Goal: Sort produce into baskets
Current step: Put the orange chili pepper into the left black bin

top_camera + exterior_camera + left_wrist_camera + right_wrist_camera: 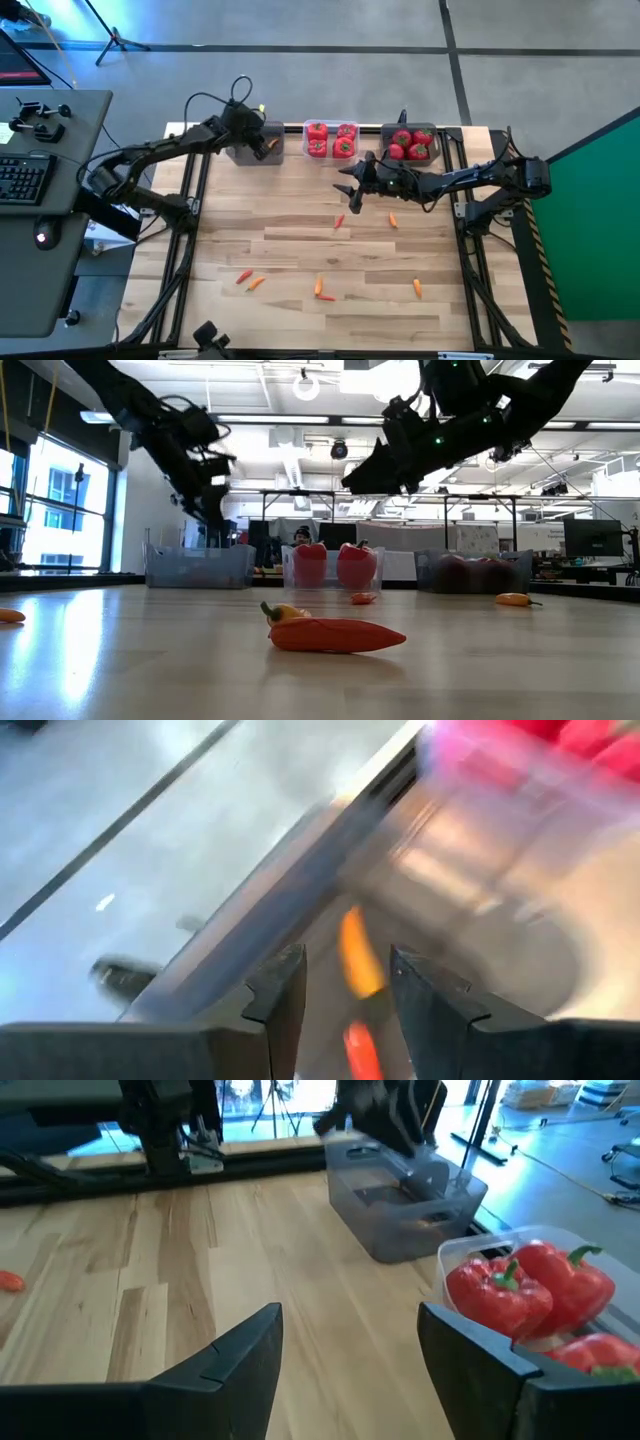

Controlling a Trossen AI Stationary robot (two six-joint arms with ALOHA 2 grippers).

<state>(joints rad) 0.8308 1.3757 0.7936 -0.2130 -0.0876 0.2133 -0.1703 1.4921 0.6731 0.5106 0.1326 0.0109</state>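
Three bins in a row along the table's (300, 240) far edge, left bin (255, 141) under the left gripper (262, 137), peppers (331, 139) in the middle bin (331, 126), tomatoes (410, 143) in the right bin (436, 143), small chili peppers scattered nearer the front, right gripper (346, 191) above mid-table.

Across the middle of the high view we see a pale wooden table (300, 260) with light and tan planks. Along its upper edge sit three bins: a dark grey bin (253, 143) at left with an orange chili pepper (272, 143) in it, a clear bin (331, 140) of bright red bell peppers (318, 133) with green stems, and another grey bin (409, 143) of red tomatoes (401, 139). We see orange and red chili peppers scattered below, black arms, a green panel (600, 230) at right and grey floor (330, 50) above.
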